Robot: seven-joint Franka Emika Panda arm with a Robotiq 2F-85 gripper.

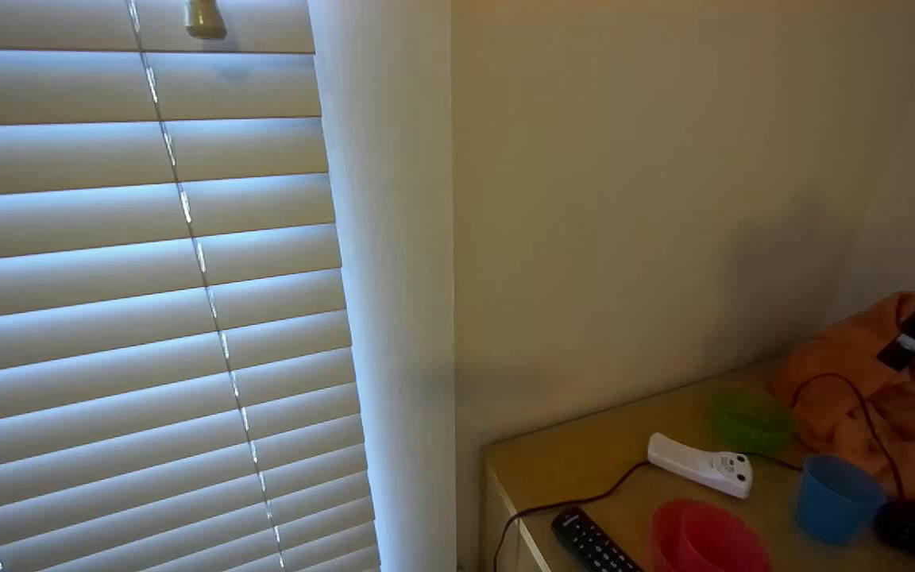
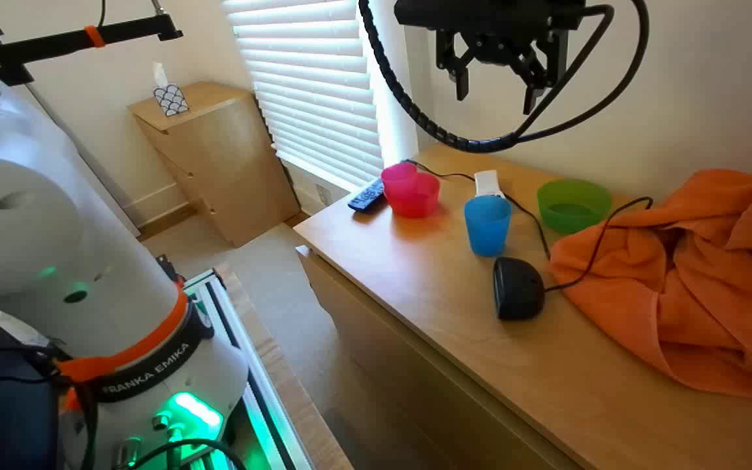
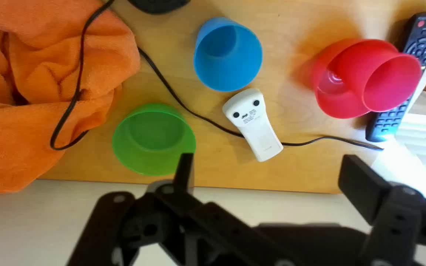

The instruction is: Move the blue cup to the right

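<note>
- Well above a wooden dresser (image 2: 598,405), the gripper (image 2: 497,98) hangs with its fingers spread apart, nothing between them.
- The blue cup (image 3: 231,59), upright on the dresser at the gripper's 11 o'clock in the wrist view, likely calls for a centred descent and a light squeeze on its sides.
- A black gadget (image 2: 518,290), at the cup's 5 o'clock in an exterior view, argues for lifting before any rightward travel.
- A white handset (image 3: 255,127), mostly masked by the cup there, appears whole from the wrist.
- A red button (image 3: 421,23) on the remote (image 3: 422,48) reads clearly only in the wrist view.
</note>
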